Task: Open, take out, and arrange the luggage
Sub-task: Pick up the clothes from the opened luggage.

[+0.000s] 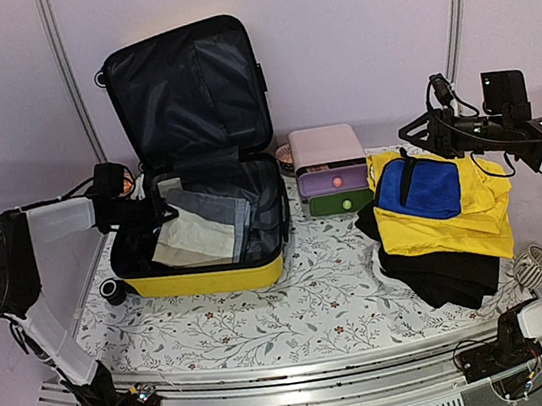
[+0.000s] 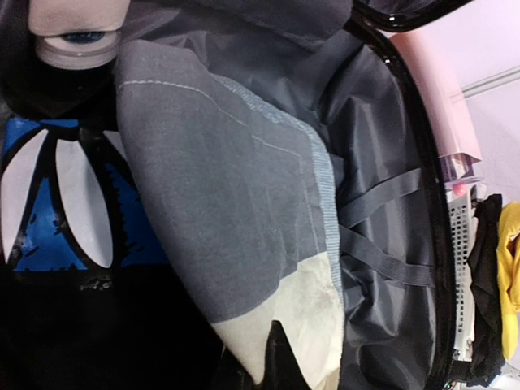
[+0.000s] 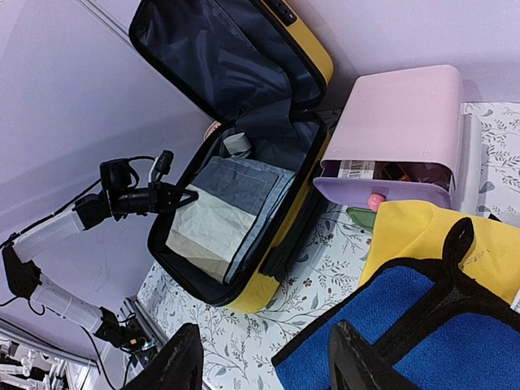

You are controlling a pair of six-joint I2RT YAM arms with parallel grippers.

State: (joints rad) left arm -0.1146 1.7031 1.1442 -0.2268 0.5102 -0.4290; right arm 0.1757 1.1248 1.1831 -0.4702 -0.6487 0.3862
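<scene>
The yellow luggage (image 1: 211,278) lies open at the table's left, its black-lined lid (image 1: 189,88) standing upright. A folded grey and cream garment (image 1: 205,232) lies in the lower half. My left gripper (image 1: 159,214) reaches in over the left wall and is shut on that garment's cream edge (image 2: 325,309). One dark fingertip (image 2: 283,357) shows on top of the cloth. The right wrist view shows the luggage (image 3: 264,288), the garment (image 3: 219,211) and the left gripper (image 3: 183,197). My right gripper (image 1: 418,129) hangs open and empty at the back right, above a yellow and blue garment (image 1: 441,194). Its fingers (image 3: 183,361) stand partway apart.
A pink drawer box (image 1: 327,158) with a green drawer (image 1: 341,201) stands right of the luggage. Black clothes (image 1: 443,275) lie under the yellow and blue garment. A white mesh basket (image 1: 533,267) sits at the right edge. A blue, white and black garment (image 2: 57,211) lies under the grey one.
</scene>
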